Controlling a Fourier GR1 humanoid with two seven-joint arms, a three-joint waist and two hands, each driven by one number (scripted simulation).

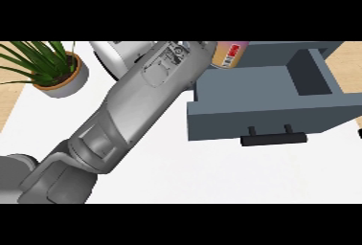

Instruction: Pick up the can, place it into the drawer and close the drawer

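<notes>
The left forearm point(134, 110) stretches across the counter point(212, 177), from its near left corner up toward the far edge. The can point(230, 53) sits right at the wrist end, over the far left corner of the open drawer point(262, 103), and it's not down inside yet. The left hand is hidden behind the wrist, so I can't tell its grip; probably it's carrying the can. Pickup looks done. Still to do: lower the can in, let go, then push the handle point(274, 139) shut. Just a black fingertip of the right hand is showing, at the right edge.
</notes>
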